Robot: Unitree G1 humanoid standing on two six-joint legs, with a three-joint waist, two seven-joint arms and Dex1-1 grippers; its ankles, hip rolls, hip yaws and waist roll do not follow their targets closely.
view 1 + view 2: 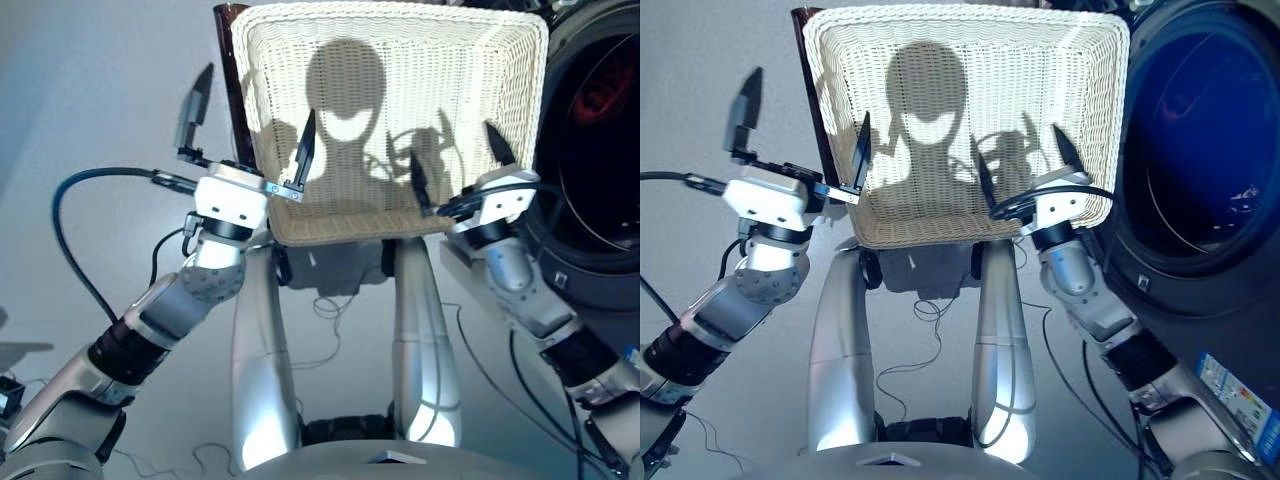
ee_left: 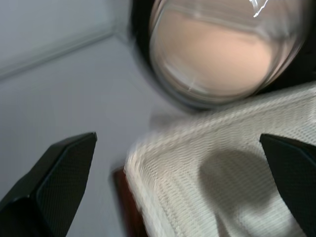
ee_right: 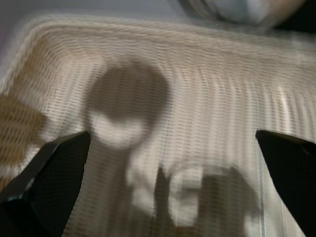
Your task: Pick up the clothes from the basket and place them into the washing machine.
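Head views: left gripper [image 1: 250,128] spreading wide across the basket [image 1: 390,215] near corner, right gripper [image 1: 1025,160] gaping over its floor, washing machine [image 1: 1200,170] beside | Left wrist: fingers [image 2: 54,182] straddling the rim | Right wrist: wicker lying between parted fingers [image 3: 49,182].

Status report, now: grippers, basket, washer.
Left gripper and right gripper open, holding nothing. Basket shows no clothes. Something red inside the washing machine. Nothing in the way.
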